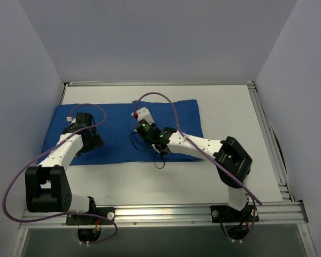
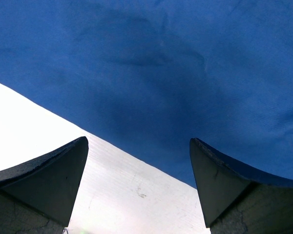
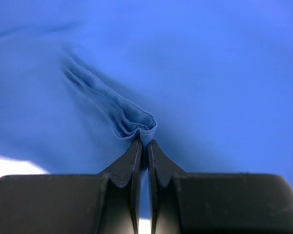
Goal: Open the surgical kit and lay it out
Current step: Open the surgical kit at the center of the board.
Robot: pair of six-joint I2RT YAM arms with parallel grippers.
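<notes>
The royal-blue cloth wrap (image 1: 123,128) lies folded flat across the far left and middle of the white table. My right gripper (image 1: 144,128) is over its middle, shut on a pinched, bunched fold of the cloth (image 3: 136,122). My left gripper (image 1: 91,140) is open and empty at the cloth's near left edge; in the left wrist view its fingers (image 2: 219,180) straddle the edge where the blue cloth (image 2: 176,73) meets the white table. No steel tray, instruments or packets are in view.
The white table (image 1: 230,118) extends right of and in front of the cloth. Grey walls enclose the far and side edges. An aluminium rail (image 1: 166,214) runs along the near edge by the arm bases. Purple cables loop over both arms.
</notes>
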